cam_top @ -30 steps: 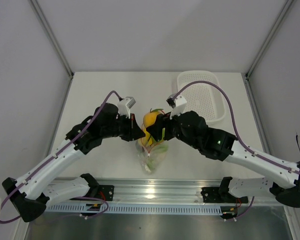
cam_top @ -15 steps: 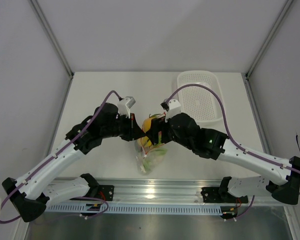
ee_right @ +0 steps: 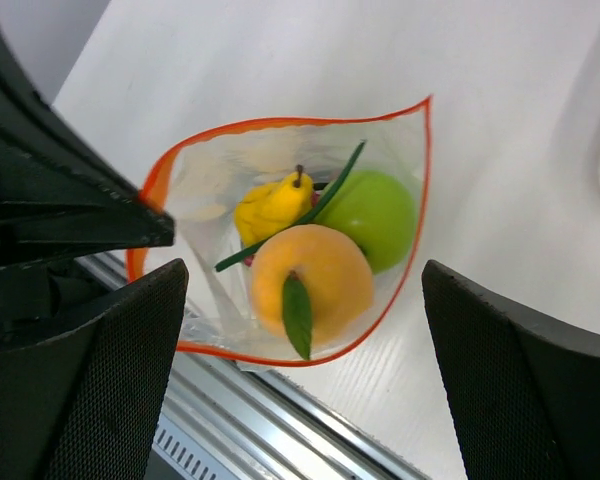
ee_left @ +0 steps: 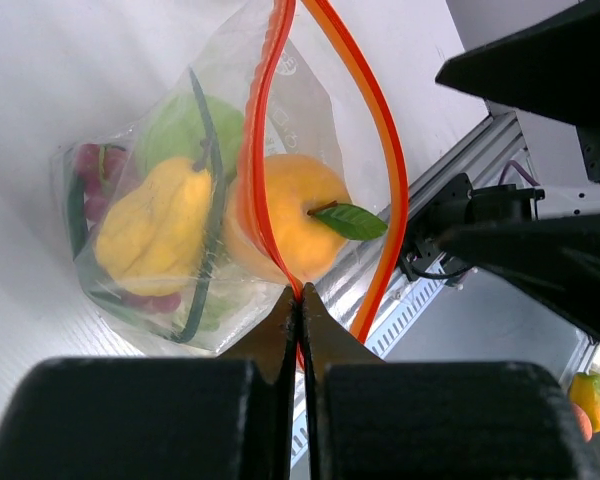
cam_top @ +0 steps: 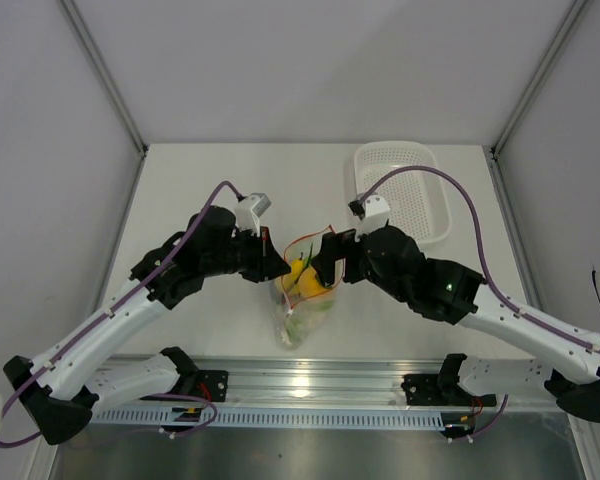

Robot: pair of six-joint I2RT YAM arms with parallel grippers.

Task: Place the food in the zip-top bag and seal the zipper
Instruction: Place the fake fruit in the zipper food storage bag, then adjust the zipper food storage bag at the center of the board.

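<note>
1. my left fingers (ee_left: 270,340) are pressed together. they are clamped on the zipper (ee_left: 398,170) at the end where its two red-orange strips meet.
2. my right fingers (ee_right: 100,380) are spread wide apart and grip nothing. in the right wrist view the bag's mouth shows between them, farther off and apart from both pads.
3. the zipper is unsealed: from the pinched end its two strips bow away from each other into an open loop.
4. the zip-top bag (ee_left: 310,100) hangs from that pinch with its mouth turned up toward the right wrist camera. in the top view it sits between the two arms, and its closed end hangs above the surface (cam_top: 210,180) toward the near edge.
5. the food is inside the bag:
   - the orange-yellow round fruit (ee_left: 290,215) is nearest the mouth, with its green leaf (ee_left: 350,222) on top.
   - the yellow piece (ee_left: 155,225) lies just beside it.
   - the green apple (ee_left: 180,130) is behind those two.
   - the green stalks (ee_left: 205,120) run across the apple and the yellow piece.
   - the red bits (ee_left: 88,160) are tucked into the far corner of the bag.
   - the pale leafy piece (ee_right: 205,180) shows faintly against the bag wall. i cannot tell what it touches.
6. farther out, the white perforated basket (cam_top: 405,190) stands at the back right of the surface, well apart from the bag.
7. a metal rail (cam_top: 310,380) runs along the near edge, just beyond the bag's closed end.
</note>
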